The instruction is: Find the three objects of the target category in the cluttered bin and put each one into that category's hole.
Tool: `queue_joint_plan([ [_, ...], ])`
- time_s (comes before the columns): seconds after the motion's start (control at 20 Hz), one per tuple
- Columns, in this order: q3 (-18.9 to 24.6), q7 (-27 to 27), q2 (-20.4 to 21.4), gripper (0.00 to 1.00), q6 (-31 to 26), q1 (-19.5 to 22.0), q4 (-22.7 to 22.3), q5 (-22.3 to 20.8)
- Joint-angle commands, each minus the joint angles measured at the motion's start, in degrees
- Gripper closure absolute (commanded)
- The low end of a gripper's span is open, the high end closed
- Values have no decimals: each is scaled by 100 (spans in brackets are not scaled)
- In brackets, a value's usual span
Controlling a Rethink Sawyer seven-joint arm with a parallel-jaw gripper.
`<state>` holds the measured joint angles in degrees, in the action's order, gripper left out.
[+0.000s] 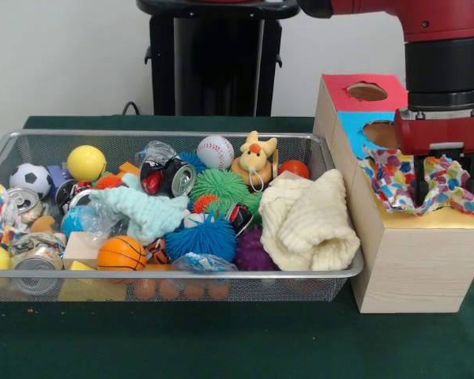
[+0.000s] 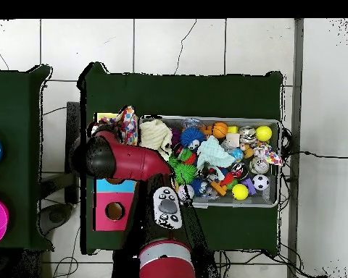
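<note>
Cloths (image 1: 415, 183): four visible, perhaps.

A cream waffle-knit cloth (image 1: 310, 223) lies heaped at three o'clock among the clutter, just beside a purple spiky ball (image 1: 253, 253) and a blue spiky ball (image 1: 202, 238). A mint fuzzy cloth (image 1: 148, 211) sprawls near the centre, an orange mini basketball (image 1: 121, 253) at its seven o'clock. Toward twelve — a white baseball (image 1: 215, 151), a tan plush animal (image 1: 255, 160) — and a yellow ball (image 1: 86, 163) at ten.
</note>
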<state>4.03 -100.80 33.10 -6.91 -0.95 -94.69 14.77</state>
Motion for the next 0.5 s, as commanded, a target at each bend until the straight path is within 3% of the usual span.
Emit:
queue_joint_plan([
  [0.05,195,-1425,-308,0,235,35,-341,268],
  [0.3,3,-1381,-210,0,120,-107,-233,276],
  [0.5,-283,-1369,-17,0,-357,-296,-89,391],
])
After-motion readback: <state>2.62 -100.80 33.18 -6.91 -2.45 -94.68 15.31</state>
